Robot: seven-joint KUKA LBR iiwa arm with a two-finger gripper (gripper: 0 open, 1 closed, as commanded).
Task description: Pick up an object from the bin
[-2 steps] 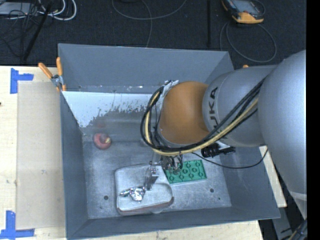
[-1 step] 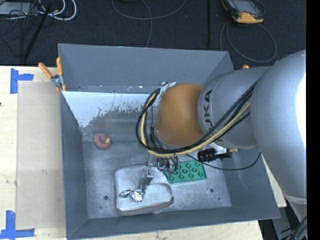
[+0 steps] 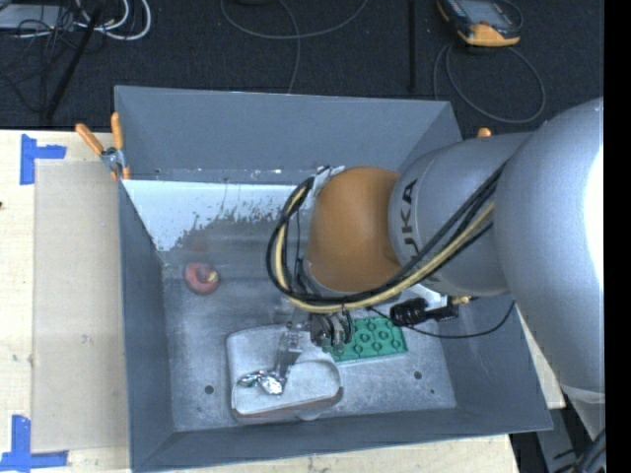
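Note:
My gripper [image 3: 290,351] hangs under the orange wrist cover, low over the bin's front middle. Right beneath it lies a flat grey pad with rounded corners and a brownish lower edge [image 3: 306,387]. On the pad's left part rests a small shiny metallic piece [image 3: 263,383], just below and left of the gripper's tip. A green studded building plate [image 3: 375,340] lies on the bin floor immediately right of the gripper, partly under the arm's cables.
A small pinkish-red round thing [image 3: 202,278] sits alone near the bin's left wall, well away from the gripper. The arm and its orange cover hide the bin's centre and right side. The sloped back wall rises behind.

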